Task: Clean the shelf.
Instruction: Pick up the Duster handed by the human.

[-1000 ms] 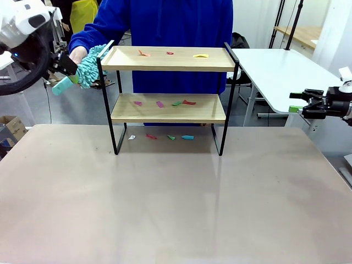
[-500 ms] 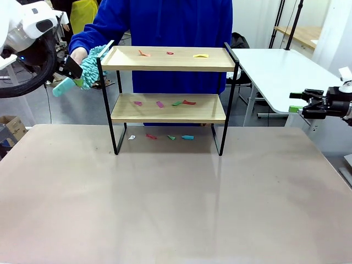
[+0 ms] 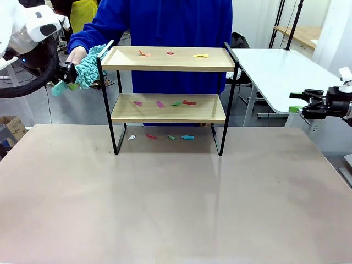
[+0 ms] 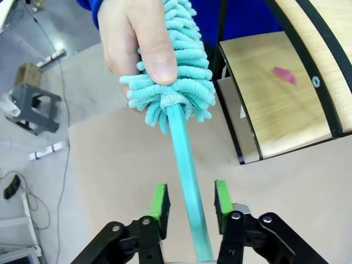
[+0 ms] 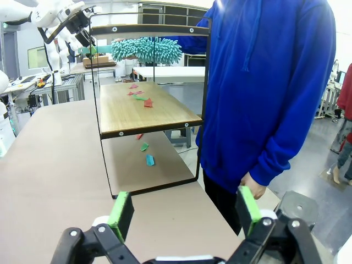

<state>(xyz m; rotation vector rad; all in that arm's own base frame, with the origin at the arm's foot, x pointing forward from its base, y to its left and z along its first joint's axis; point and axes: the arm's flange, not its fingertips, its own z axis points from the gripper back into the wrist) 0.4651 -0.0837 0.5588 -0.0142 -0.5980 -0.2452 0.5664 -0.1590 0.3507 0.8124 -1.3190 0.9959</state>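
The shelf (image 3: 126,55) stands at the far middle of the table, and it also shows in the wrist views (image 4: 275,110) (image 5: 126,113). Coloured paper scraps lie on its top board (image 3: 144,54), on its lower board (image 3: 160,104) and on the table beneath it (image 3: 187,137). A person's hand (image 4: 132,38) holds the fluffy head of a teal duster (image 4: 181,82) beside the shelf's top left corner (image 3: 88,66). My left gripper (image 4: 191,201) is open, and the duster's thin handle (image 4: 187,159) runs between the green pads with a gap on both sides. My right gripper (image 5: 184,212) hangs open and holds nothing, off the table's right side (image 3: 308,102).
The person in a blue hoodie (image 3: 165,22) stands right behind the shelf. A white table (image 3: 280,69) is at the back right. A cardboard box (image 3: 11,127) sits on the floor at the left. The brown table (image 3: 176,203) lies bare in front of the shelf.
My left gripper has slid a little left and down along the duster's handle. The hand and duster head stay by the shelf corner. The right arm has not moved.
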